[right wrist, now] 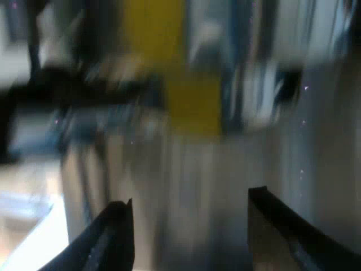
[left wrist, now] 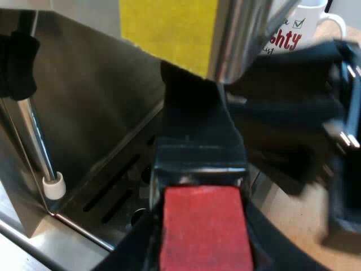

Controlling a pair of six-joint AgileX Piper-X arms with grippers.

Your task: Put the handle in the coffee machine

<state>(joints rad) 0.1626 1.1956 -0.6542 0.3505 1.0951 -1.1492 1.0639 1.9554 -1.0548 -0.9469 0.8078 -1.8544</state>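
Over the drip tray (left wrist: 113, 197) of the espresso machine (left wrist: 96, 101), the left gripper (left wrist: 200, 248) clamps the handle (left wrist: 197, 130) at its red end (left wrist: 206, 226); the right gripper (right wrist: 189, 231) stands wide, fingers (right wrist: 115, 237) holding nothing.

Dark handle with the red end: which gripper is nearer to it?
Left. The left gripper holds the dark red-ended handle in its jaws at the front of the silver espresso machine. The right gripper, jaws open and empty, faces blurred metal.
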